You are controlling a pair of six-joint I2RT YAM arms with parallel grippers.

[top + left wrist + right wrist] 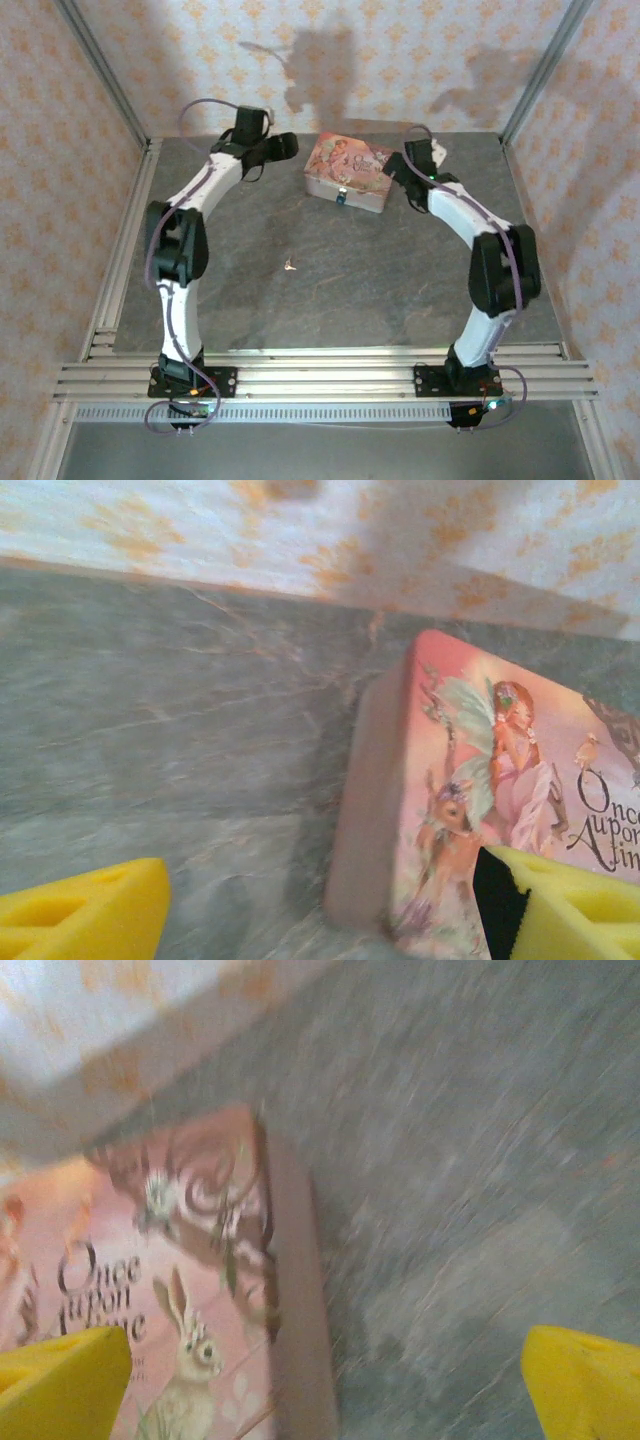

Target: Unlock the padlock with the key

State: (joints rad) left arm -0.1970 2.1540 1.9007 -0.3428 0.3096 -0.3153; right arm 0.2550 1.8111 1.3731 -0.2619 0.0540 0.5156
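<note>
Rectangular pink tin box [350,160]: lid printed with green-winged fairy, fawn, pale rabbit, dark script. Tiny blue-bodied padlock [342,197]. Thin metal key [290,266]: pale silvery. Stone-look tabletop [300,310]: grey, lighter veining. Papered walls [60,120]: cream, orange floral motifs. Finger pads [80,910]: yellow.

Bright light, shadows on rear wall [400,50], wrist cams blurry.
</note>
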